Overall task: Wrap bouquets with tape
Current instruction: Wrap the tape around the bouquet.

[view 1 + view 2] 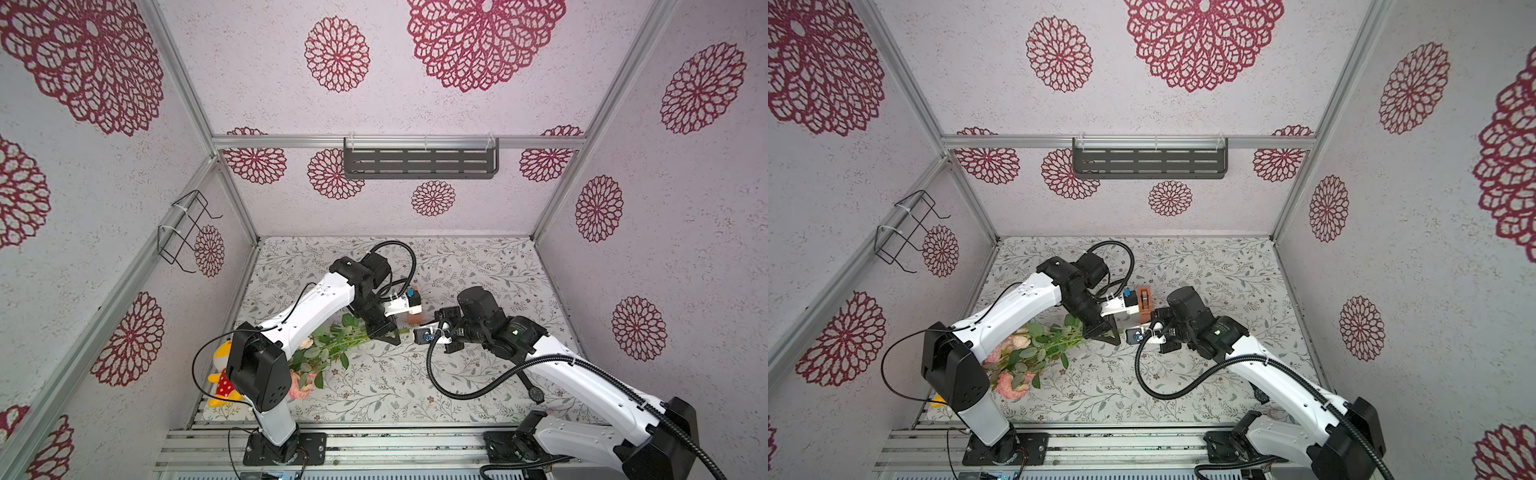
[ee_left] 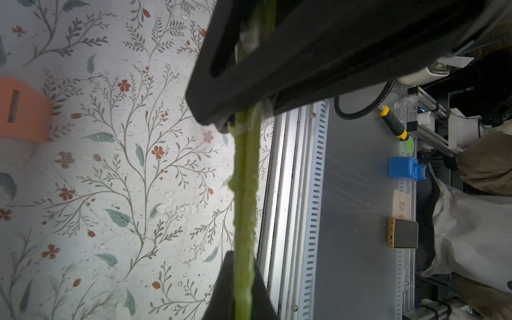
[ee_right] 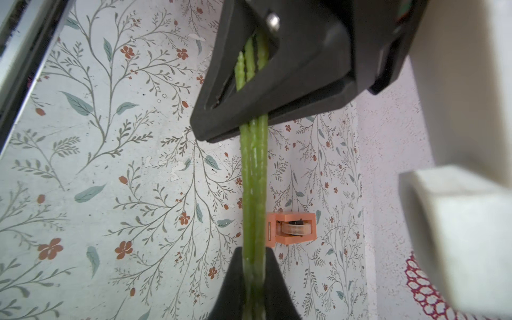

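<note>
Top views: your left gripper (image 1: 391, 332) is clamped tight on the bouquet (image 1: 332, 348) at the bare stems, mid-table. The pink blooms point toward the left arm's base. Your right gripper (image 1: 412, 333) meets the stem ends from the other side. It is mostly hidden under its wrist camera, so you can't read its jaws here. The tape (image 1: 1145, 305), a clear roll in an orange dispenser, stands on the patterned table (image 1: 1204, 270) just behind the two grippers, apart from both. A yellow plush toy (image 1: 222, 365) sits at the table's left edge, behind the left arm.

Left wrist: the stems run from your left fingers (image 2: 221, 291) straight into the right gripper. A corner of the dispenser shows on the table, clear of the stems.

Right wrist: your right fingers (image 3: 231, 288) sit close on either side of the stems, and the left gripper bites them further along. You can't tell whether the right jaws actually pinch or only flank. The dispenser is on the table beyond, with the roll visible inside.
</note>
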